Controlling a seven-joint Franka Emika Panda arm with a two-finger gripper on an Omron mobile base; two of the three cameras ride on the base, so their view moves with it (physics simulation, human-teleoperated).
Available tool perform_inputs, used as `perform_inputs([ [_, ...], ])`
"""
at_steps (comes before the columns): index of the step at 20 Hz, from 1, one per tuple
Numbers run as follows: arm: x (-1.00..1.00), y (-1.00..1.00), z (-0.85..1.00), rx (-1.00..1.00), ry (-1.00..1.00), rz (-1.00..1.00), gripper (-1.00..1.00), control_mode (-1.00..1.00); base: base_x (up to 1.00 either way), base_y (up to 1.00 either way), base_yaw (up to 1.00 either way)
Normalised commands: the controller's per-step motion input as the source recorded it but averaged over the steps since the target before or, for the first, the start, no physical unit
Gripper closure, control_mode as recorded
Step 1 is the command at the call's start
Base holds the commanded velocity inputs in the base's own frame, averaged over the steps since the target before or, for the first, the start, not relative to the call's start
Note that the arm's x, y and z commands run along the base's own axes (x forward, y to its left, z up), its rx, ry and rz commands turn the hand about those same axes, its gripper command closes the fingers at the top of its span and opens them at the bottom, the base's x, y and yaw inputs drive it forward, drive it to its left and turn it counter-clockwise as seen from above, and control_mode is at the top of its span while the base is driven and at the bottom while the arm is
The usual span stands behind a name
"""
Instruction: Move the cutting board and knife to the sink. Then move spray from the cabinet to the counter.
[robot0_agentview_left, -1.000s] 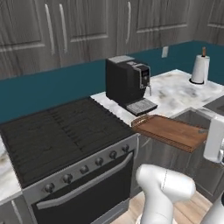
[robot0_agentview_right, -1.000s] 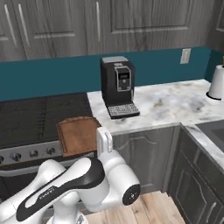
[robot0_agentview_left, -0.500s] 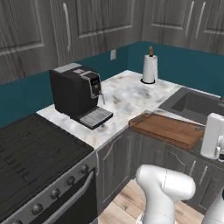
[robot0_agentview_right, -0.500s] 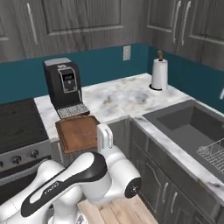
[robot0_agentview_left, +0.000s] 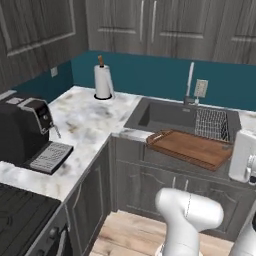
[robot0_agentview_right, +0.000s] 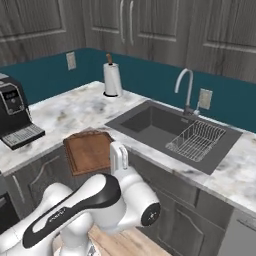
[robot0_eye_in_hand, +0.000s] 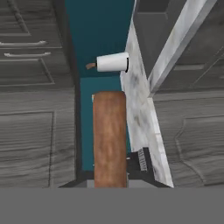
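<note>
The cutting board (robot0_agentview_left: 191, 147) hangs flat in the air in front of the counter (robot0_agentview_left: 82, 118) edge, at six o'clock from the sink (robot0_agentview_left: 172, 116) (paper towel roll (robot0_agentview_left: 103, 81) at ten o'clock of the basin), the gripper (robot0_eye_in_hand: 110, 181) clamped narrow on its near end.

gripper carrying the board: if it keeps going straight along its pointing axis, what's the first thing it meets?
Likely the teal backsplash: in the hand view it lies just past the cutting board's far end. Depth is unclear; the path up to it looks free.
</note>
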Motion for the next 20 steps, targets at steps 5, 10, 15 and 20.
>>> perform_inputs([
  [5, 0.00, 0.00, 0.00, 0.00, 0.00, 0.00, 1.00, 1.00, 0.44, -0.15, -0.43],
  [10, 0.00, 0.00, 0.00, 0.00, 0.00, 0.00, 1.00, 1.00, 0.49, -0.01, -0.22],
  [15, 0.00, 0.00, 0.00, 0.00, 0.00, 0.00, 1.00, 1.00, 0.49, 0.17, 0.00],
  [20, 0.00, 0.00, 0.00, 0.00, 0.00, 0.00, 1.00, 1.00, 0.47, 0.17, 0.00],
])
